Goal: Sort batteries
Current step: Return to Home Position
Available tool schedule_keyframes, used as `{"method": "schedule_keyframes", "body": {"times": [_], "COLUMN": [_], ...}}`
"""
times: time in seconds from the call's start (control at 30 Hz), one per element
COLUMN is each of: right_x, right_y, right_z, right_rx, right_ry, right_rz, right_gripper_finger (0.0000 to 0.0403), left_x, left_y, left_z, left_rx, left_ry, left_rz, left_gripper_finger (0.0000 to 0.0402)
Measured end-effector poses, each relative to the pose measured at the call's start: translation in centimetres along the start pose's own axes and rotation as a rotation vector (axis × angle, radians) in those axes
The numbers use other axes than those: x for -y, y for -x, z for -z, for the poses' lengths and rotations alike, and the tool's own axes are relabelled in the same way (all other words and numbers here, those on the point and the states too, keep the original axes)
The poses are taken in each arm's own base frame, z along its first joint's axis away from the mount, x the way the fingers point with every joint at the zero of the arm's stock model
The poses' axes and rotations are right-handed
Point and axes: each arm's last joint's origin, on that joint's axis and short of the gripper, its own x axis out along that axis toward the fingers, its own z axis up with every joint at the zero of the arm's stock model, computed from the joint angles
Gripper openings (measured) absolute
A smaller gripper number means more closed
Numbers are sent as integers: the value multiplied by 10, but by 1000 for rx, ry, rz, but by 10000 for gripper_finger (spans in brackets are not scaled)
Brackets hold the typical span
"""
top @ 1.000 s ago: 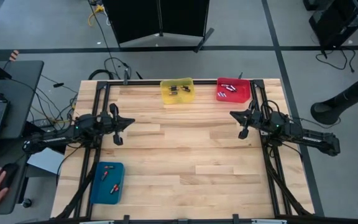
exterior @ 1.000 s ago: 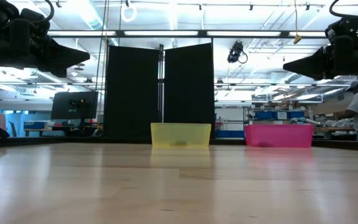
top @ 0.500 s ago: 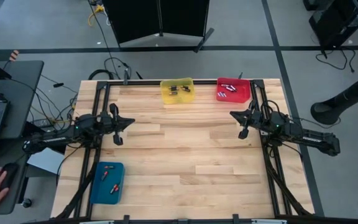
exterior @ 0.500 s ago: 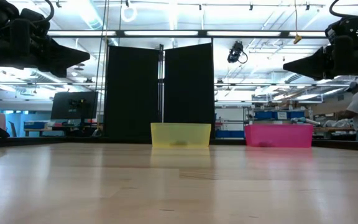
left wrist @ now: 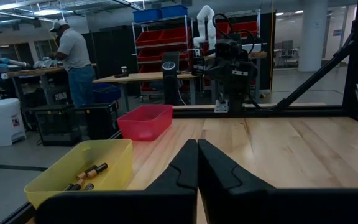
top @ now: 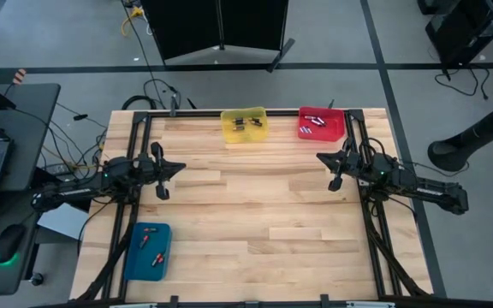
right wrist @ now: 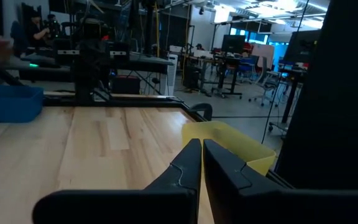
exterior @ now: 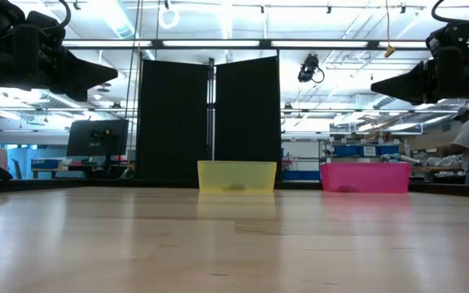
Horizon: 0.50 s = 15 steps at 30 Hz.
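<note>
Batteries lie inside three bins: dark ones in the yellow bin, silvery and red ones in the red bin, red-orange ones in the blue bin. My left gripper hovers shut above the table's left side. My right gripper hovers shut above the right side. Both hold nothing.
The yellow bin and the red bin stand at the table's far edge, the blue bin near the front left corner. Bare wood spreads between the arms. A person works at a bench beyond the table. A mouse sits on the left desk.
Both arms have kept still. A person's hand that rested on the mouse at the left desk has drawn away.
</note>
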Motion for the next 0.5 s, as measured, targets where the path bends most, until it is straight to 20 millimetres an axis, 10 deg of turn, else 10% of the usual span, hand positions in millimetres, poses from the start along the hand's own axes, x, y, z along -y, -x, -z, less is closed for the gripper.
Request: {"method": "schedule_keyframes", "body": {"times": [0.5], "right_x": [0], "right_y": [0], "right_z": [0], "right_rx": [0], "right_ry": [0], "right_rz": [0], "right_gripper_finger": [29], "left_x": [0], "left_y": [0], "left_z": [0], "left_rx": [0], "left_ry": [0], "left_rz": [0], "left_gripper_finger": [10]}}
